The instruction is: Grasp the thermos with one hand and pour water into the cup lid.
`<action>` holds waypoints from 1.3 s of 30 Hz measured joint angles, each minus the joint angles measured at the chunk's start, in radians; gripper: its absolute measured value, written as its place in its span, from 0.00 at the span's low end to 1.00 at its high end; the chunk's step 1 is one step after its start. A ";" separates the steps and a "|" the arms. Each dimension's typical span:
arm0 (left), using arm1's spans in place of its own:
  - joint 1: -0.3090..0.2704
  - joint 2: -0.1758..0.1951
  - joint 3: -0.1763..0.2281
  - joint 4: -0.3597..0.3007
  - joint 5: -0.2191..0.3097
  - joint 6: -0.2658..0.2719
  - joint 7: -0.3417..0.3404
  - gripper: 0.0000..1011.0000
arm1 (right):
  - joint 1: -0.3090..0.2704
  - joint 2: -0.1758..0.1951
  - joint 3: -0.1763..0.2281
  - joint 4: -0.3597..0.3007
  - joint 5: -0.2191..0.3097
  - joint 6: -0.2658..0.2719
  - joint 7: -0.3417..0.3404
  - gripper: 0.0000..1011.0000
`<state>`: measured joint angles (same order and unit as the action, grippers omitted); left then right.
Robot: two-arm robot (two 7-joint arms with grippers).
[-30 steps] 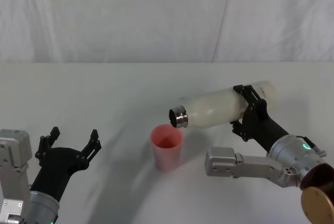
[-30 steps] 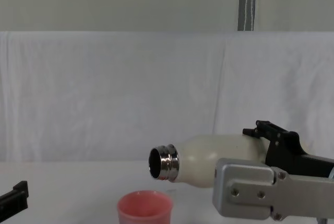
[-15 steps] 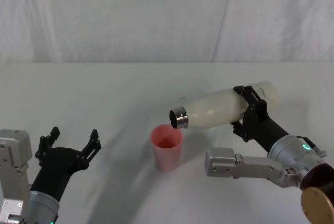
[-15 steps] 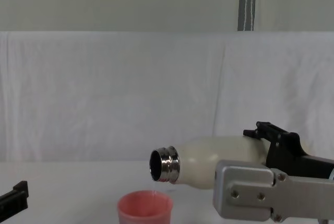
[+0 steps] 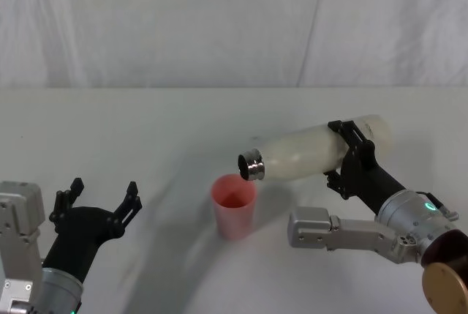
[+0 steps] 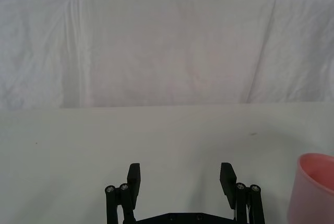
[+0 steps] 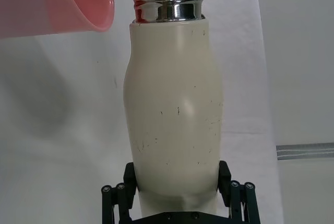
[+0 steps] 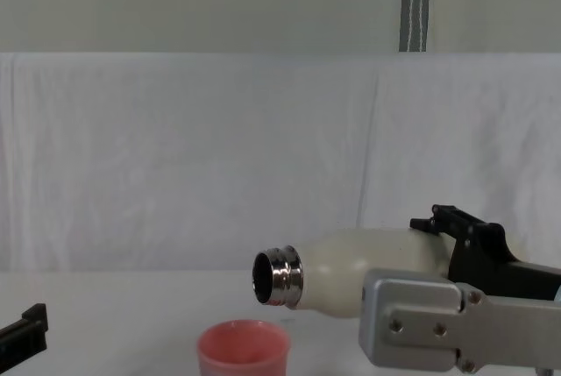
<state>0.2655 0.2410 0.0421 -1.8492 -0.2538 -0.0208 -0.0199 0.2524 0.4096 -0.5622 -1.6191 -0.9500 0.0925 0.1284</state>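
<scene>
The cream-white thermos (image 5: 303,153) is tipped almost level in the air, its steel neck (image 5: 251,165) just above the far right rim of the pink cup lid (image 5: 234,205). My right gripper (image 5: 351,159) is shut on the thermos's lower body. The right wrist view shows the thermos (image 7: 175,114) held between the black fingers (image 7: 224,174), with the cup lid (image 7: 57,2) beside the neck. From the chest view the thermos mouth (image 8: 277,275) hangs above the cup lid (image 8: 243,349). My left gripper (image 5: 96,198) rests open near the table's left front, with nothing between its fingers (image 6: 134,178).
A white cloth covers the table (image 5: 146,131) and hangs as a backdrop (image 5: 219,21) behind it. A grey bracket of the right arm (image 5: 314,227) lies low beside the cup lid. A dark pole (image 8: 416,3) stands behind the backdrop.
The thermos has kept its tilt and height, its neck still near the cup lid. The left arm has not moved.
</scene>
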 joint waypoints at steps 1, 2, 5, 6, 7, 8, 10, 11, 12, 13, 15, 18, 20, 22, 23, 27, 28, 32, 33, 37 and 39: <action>0.000 0.000 0.000 0.000 0.000 0.000 0.000 0.99 | 0.000 0.000 0.000 0.000 0.000 0.000 0.000 0.94; 0.000 0.000 0.000 0.000 0.000 0.000 0.000 0.99 | 0.001 0.000 0.000 0.000 0.000 0.000 0.000 0.94; 0.000 0.000 0.000 0.000 0.000 0.000 0.000 0.99 | 0.003 0.000 -0.001 0.000 -0.002 0.000 0.000 0.94; 0.000 0.000 0.000 0.000 0.000 0.000 0.000 0.99 | 0.003 0.000 -0.001 0.000 -0.003 0.000 0.000 0.94; 0.000 0.000 0.000 0.000 0.000 0.000 0.000 0.99 | 0.003 0.000 -0.002 0.001 -0.004 0.000 0.000 0.94; 0.000 0.000 0.000 0.000 0.000 0.000 0.000 0.99 | 0.004 0.000 -0.003 0.001 -0.005 0.000 0.000 0.94; 0.000 0.000 0.000 0.000 0.000 0.000 0.000 0.99 | 0.004 0.000 -0.003 0.001 -0.007 0.000 0.000 0.94; 0.000 0.000 0.000 0.000 0.000 0.000 0.000 0.99 | 0.004 0.001 -0.003 0.001 -0.007 0.000 0.000 0.94; 0.000 0.000 0.000 0.000 0.000 0.000 0.000 0.99 | 0.005 0.001 -0.003 0.001 -0.008 0.000 0.000 0.94; 0.000 0.000 0.000 0.000 0.000 0.000 0.000 0.99 | 0.005 0.001 -0.003 0.001 -0.008 0.000 0.000 0.94; 0.000 0.000 0.000 0.000 0.000 0.000 0.000 0.99 | 0.005 0.001 -0.004 0.001 -0.008 0.001 0.000 0.94; 0.000 0.000 0.000 0.000 0.000 0.000 0.000 0.99 | 0.005 0.001 -0.004 0.001 -0.008 0.001 0.000 0.94; 0.000 0.000 0.000 0.000 0.000 0.000 0.000 0.99 | 0.005 0.001 -0.004 0.000 -0.008 0.001 0.000 0.94; 0.000 0.000 0.000 0.000 0.000 0.000 0.000 0.99 | 0.006 0.002 -0.004 0.000 -0.009 0.001 -0.001 0.94; 0.000 0.000 0.000 0.000 0.000 0.000 0.000 0.99 | 0.006 0.002 -0.004 0.000 -0.009 0.001 -0.001 0.94; 0.000 0.000 0.000 0.000 0.000 0.000 0.000 0.99 | 0.006 0.003 -0.006 0.000 -0.011 0.001 -0.002 0.94; 0.000 0.000 0.000 0.000 0.000 0.000 0.000 0.99 | 0.007 0.003 -0.006 0.000 -0.012 0.001 -0.002 0.94; 0.000 0.000 0.000 0.000 0.000 0.000 0.000 0.99 | 0.009 0.003 -0.006 0.000 -0.012 0.000 -0.002 0.94; 0.000 0.000 0.000 0.000 0.000 0.000 0.000 0.99 | 0.010 0.003 -0.006 0.000 -0.012 0.000 -0.002 0.94; 0.000 0.000 0.000 0.000 0.000 0.000 0.000 0.99 | 0.010 0.004 -0.006 0.000 -0.012 -0.001 -0.003 0.94; 0.000 0.000 0.000 0.000 0.000 0.000 0.000 0.99 | 0.010 0.005 -0.006 0.001 -0.012 -0.002 -0.003 0.94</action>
<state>0.2655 0.2409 0.0421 -1.8492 -0.2538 -0.0208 -0.0199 0.2621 0.4141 -0.5678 -1.6184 -0.9615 0.0905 0.1251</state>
